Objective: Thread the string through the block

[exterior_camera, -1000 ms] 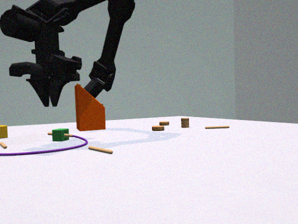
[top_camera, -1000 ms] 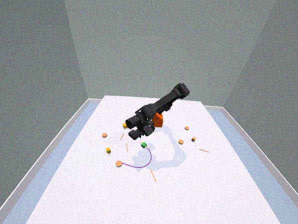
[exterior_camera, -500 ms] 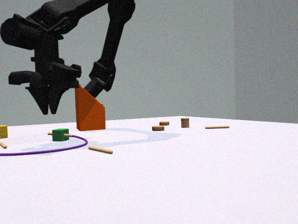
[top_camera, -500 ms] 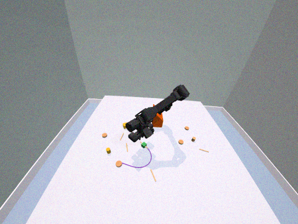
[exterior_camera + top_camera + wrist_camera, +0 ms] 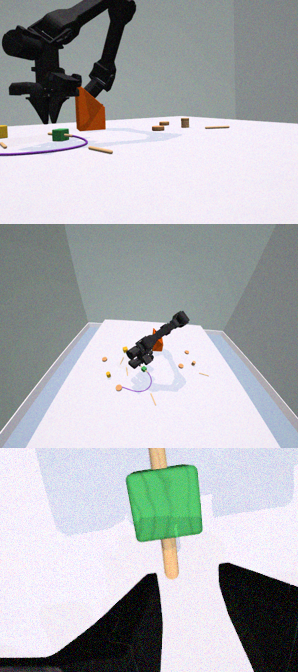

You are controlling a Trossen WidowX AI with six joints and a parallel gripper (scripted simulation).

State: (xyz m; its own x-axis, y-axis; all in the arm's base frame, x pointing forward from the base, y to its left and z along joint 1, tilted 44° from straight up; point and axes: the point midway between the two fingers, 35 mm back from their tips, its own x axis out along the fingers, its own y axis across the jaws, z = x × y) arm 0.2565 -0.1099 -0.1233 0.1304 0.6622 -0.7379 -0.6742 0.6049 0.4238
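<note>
The green block point(image 5: 144, 369) point(image 5: 60, 135) point(image 5: 165, 503) sits on the table. The wooden stick point(image 5: 146, 371) point(image 5: 50, 133) point(image 5: 171, 565) runs through its hole and shows on both sides. The purple string point(image 5: 151, 381) point(image 5: 86, 143) joins the stick's rear end and curves round to the round button point(image 5: 118, 387); no string shows on the bare-tip side. My gripper point(image 5: 49, 123) point(image 5: 188, 579) is partly open and empty, pointing down above the table behind the block. In the wrist view the stick's bare tip appears between the fingertips, nearer the left one, but they are higher than it. In the top view the arm hides the fingertips.
An orange wedge point(image 5: 157, 346) point(image 5: 91, 112) stands behind the block, beside the arm. Loose sticks lie in front point(image 5: 153, 399) point(image 5: 100, 150), left point(image 5: 127, 371) and right point(image 5: 203, 374). A yellow cube point(image 5: 125, 349), a yellow cylinder point(image 5: 108, 374), a brown cylinder point(image 5: 193, 363) and loose discs point(image 5: 181, 365) stand around.
</note>
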